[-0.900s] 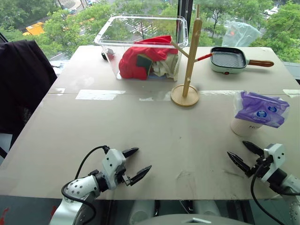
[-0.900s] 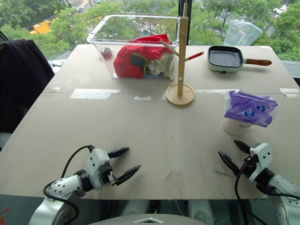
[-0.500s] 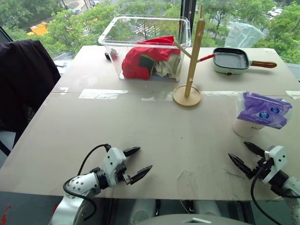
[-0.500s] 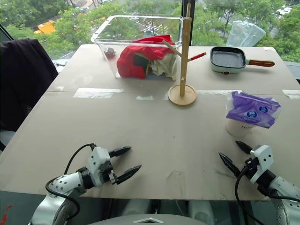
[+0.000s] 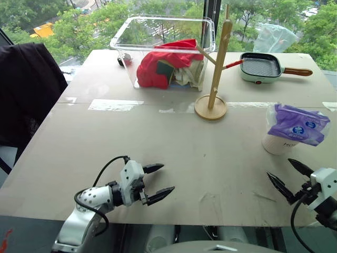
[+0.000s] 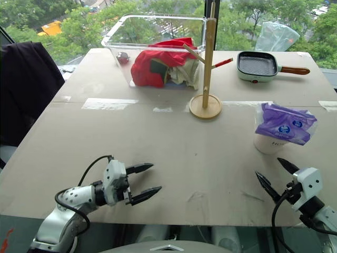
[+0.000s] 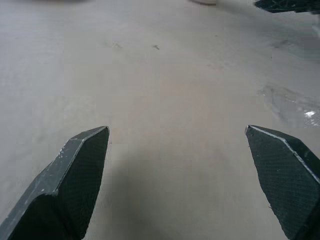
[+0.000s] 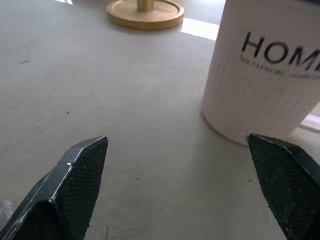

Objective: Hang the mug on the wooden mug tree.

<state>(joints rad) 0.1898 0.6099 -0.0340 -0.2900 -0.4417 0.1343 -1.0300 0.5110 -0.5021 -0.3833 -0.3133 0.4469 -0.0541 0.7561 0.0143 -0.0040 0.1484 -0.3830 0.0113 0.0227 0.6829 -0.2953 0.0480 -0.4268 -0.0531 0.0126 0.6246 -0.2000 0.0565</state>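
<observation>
**Mug still parked, packet on top**

Sitting just ahead of the wide-open, empty right gripper [image 5: 290,176]: the mug [image 8: 267,80], purple wipes packet [image 5: 296,124] on its mouth. Probably rigid, smooth, breakable ceramic, so best pinched across the ribbed wall. Left gripper [image 5: 157,182] also wide, empty.

The wide middle of the table [image 5: 174,137] is bare, so a gripper could slide from the near edge up to the wooden mug tree [image 5: 215,74] with nothing in the way. On the right side the mug [image 5: 277,143] blocks the way, and a purple wipes packet [image 5: 296,124] seems to lie on top of it, maybe covering its mouth. Behind the tree, a clear bin [image 5: 163,52] of cloths stands close on one side and a green grill pan [image 5: 260,67] on the other.
</observation>
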